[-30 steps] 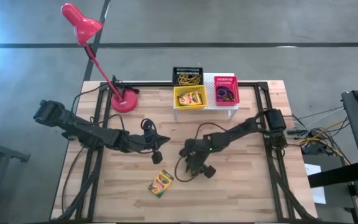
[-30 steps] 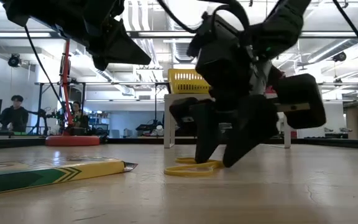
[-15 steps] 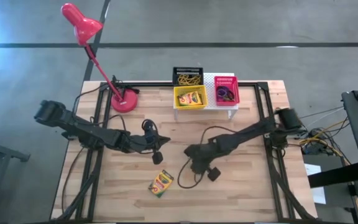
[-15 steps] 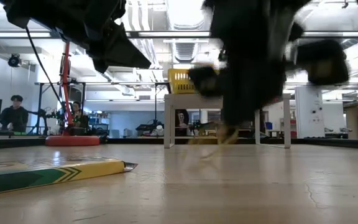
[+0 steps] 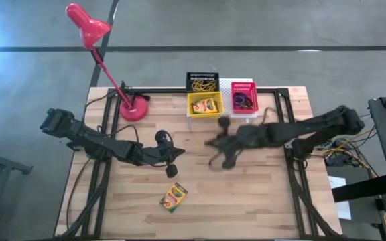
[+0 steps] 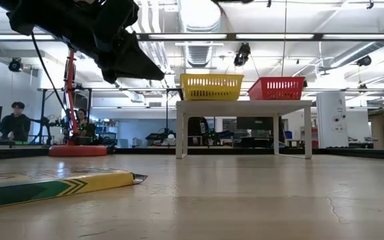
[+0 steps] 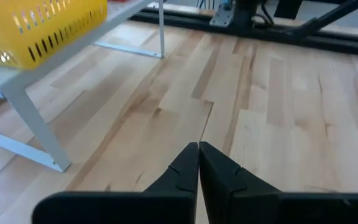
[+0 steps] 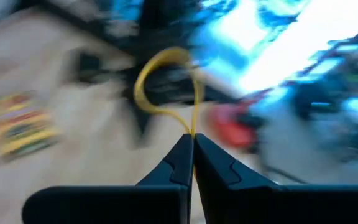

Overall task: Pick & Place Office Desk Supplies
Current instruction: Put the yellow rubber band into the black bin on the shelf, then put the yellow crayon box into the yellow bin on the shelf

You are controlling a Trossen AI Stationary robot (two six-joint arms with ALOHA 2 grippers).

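Note:
My right gripper hangs high over the table's middle, shut on a thin yellow rubber band; it is above the low view's frame. My left gripper is shut and empty above the table's left-middle, its fingers together in the left wrist view. A yellow-green crayon box lies flat on the table near the front edge. On the white riser stand a yellow basket holding a crayon box and a pink-red basket holding rings. A black basket with rubber bands sits behind. My right gripper pinches the rubber band at one point of its loop between its two fingertips. The rest of the loop stands out beyond the fingers, clear of the table.
A red desk lamp has its base at the far left of the table and its head beyond the edge. Black frame rails run along the table's sides. Bare wood lies in front of the riser. People sit in the room behind.
My right gripper has taken hold of the rubber band that lay on the table and gone fast upward and toward the far edge, tipping from pointing down to nearly level. The band has come clear of the table.

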